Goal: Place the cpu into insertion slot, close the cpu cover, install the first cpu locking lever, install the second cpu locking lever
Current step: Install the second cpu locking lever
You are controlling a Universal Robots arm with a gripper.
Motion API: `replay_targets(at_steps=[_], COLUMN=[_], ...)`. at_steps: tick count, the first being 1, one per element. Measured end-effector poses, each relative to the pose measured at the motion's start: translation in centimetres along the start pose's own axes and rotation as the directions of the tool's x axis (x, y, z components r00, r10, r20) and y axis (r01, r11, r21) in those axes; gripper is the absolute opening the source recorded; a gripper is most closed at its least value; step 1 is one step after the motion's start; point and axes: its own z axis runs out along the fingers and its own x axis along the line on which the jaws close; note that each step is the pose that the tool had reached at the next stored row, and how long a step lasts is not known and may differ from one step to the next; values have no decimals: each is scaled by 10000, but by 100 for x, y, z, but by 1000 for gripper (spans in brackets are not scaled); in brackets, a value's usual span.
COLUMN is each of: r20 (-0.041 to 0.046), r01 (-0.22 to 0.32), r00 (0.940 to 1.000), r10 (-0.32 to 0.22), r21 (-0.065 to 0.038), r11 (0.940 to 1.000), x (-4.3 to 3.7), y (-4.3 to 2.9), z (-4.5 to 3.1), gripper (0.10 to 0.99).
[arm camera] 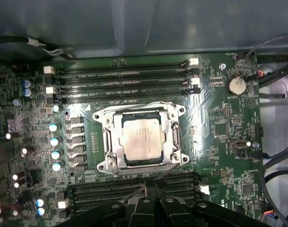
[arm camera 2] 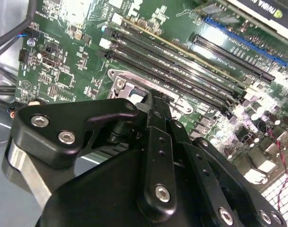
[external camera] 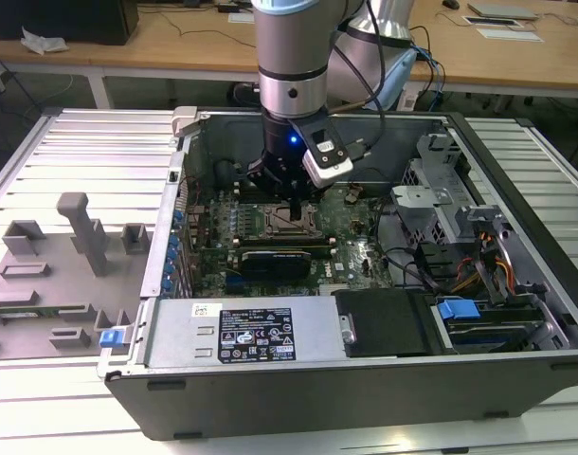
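Observation:
The cpu [arm camera: 141,140] lies flat in the motherboard socket, its silvery-tan top showing through the window of the cpu cover [arm camera: 171,137]. The cover lies down flat around the chip. A thin wire lever [arm camera: 134,107] runs along the socket's edge by the memory slots. In the exterior view my gripper [external camera: 296,204] hangs straight down inside the computer case, right over the socket [external camera: 282,220]. Its black fingers [arm camera: 151,191] meet at the socket's edge. In the second wrist view the gripper [arm camera 2: 151,100] looks shut, with nothing visible between its tips, just above a socket corner [arm camera 2: 121,81].
Memory slots [arm camera: 125,80] flank the socket on two sides. A long black card [external camera: 279,256] lies across the board, beside a metal shroud [external camera: 256,332]. A drive cage [external camera: 441,204] and cables fill the exterior view's right. Grey fixtures [external camera: 85,232] stand outside the case.

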Motion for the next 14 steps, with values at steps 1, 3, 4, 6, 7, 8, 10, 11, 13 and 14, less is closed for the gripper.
replay_targets(at_steps=[1,3,4,6,7,8,10,11,13,14], r20=[-1,-1,-1,0,1,0,0,-6,-18,-21], r01=[0,0,0,-1,-2,-2,0,-5,-20,-26], r00=[10000,10000,10000,10000,10000,10000,10000,10000,10000,10000], r10=[0,0,0,1,2,2,0,5,20,26], r21=[1,1,0,-1,-1,-1,-2,-72,-217,-261], r11=[10000,10000,10000,10000,10000,10000,10000,10000,9998,9997], x=[-1,-3,-5,-7,-7,-7,-8,-7,-1,6], y=[-14,-46,-68,-96,-97,-98,-100,-101,-100,-101], z=[0,0,1,2,2,2,1,5,18,27], gripper=[106,106,106,106,106,106,106,106,106,106])
